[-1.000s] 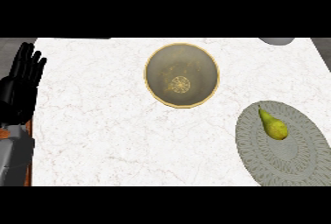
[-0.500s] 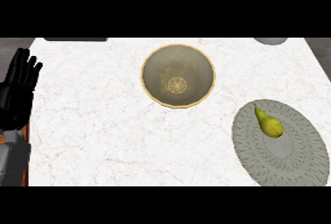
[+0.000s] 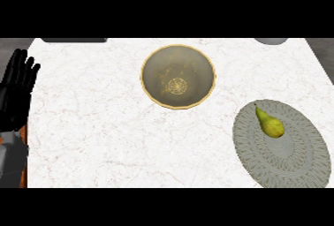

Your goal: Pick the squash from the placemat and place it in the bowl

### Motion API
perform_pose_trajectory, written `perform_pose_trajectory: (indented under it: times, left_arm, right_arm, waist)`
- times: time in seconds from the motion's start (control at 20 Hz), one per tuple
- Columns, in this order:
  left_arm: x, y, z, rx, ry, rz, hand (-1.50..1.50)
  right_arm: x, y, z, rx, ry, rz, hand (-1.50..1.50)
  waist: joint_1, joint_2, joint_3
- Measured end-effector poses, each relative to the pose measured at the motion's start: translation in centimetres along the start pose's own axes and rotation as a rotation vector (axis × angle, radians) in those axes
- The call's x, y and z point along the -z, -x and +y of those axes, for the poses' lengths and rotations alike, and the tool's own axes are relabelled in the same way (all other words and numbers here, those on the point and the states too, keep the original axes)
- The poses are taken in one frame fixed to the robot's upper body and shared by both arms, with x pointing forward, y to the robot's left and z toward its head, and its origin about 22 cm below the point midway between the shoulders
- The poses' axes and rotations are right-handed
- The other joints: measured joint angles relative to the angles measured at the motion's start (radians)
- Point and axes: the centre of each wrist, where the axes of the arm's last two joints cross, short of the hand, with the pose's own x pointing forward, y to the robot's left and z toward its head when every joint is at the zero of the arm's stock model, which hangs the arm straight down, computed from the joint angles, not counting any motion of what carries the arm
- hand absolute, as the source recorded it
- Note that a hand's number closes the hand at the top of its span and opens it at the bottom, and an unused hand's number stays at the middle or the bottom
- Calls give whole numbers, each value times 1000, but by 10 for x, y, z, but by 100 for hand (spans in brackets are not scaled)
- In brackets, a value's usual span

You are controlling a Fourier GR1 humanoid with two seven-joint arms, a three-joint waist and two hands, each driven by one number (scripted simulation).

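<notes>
- The squash [image 3: 269, 123] is lying on the upper part of the grey placemat [image 3: 280, 163], at the right of the marble counter [image 3: 98, 132], with its narrow end pointing up and left.
- The gold-rimmed bowl [image 3: 176, 62] is sitting well apart from it, up and to the left, and is holding nothing.
- The left hand [image 3: 16, 95] is resting at the view's left edge, fingers straight and pointing up, gripping nothing. It is sitting slightly closer to that edge than a second ago.
- The right hand is not showing at all.
- Over the last second the bowl, the placemat and the squash have drifted a little leftward together, and a dark strip [image 3: 74, 39] has come further into sight at the counter's far edge. A grey rounded object [image 3: 271, 40] is staying at the top right.
- The squash is keeping its place on the placemat, so this looks like a shift of viewpoint only. In my judgement the pick is not yet starting.
</notes>
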Motion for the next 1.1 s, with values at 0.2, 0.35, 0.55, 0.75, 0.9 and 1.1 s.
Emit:
perform_pose_trajectory:
  times: [0.2,0.35,0.55,0.75,0.9,1.1]
  left_arm:
    - [-3,0,3,3,-5,-4,0]
    - [-4,-3,4,-4,-7,-4,0]
    - [-1,-3,1,-1,2,-10,0]
    - [1,-2,3,-2,2,-13,0]
    - [7,-8,-6,-6,7,-15,0]
    - [8,-5,-4,-7,13,-20,0]
  right_arm:
    - [25,-20,30,11,-68,-5,150]
    - [42,-32,60,15,-114,4,150]
    - [55,-37,106,5,-149,18,150]
    - [63,-38,146,-56,-130,62,150]
    - [67,-31,174,-78,-132,131,150]
    - [69,-20,204,-11,-129,221,-150]
  waist:
    - [0,0,0]
    - [1,2,1]
    - [2,4,1]
    - [8,8,1]
    - [14,11,1]
    - [17,13,1]
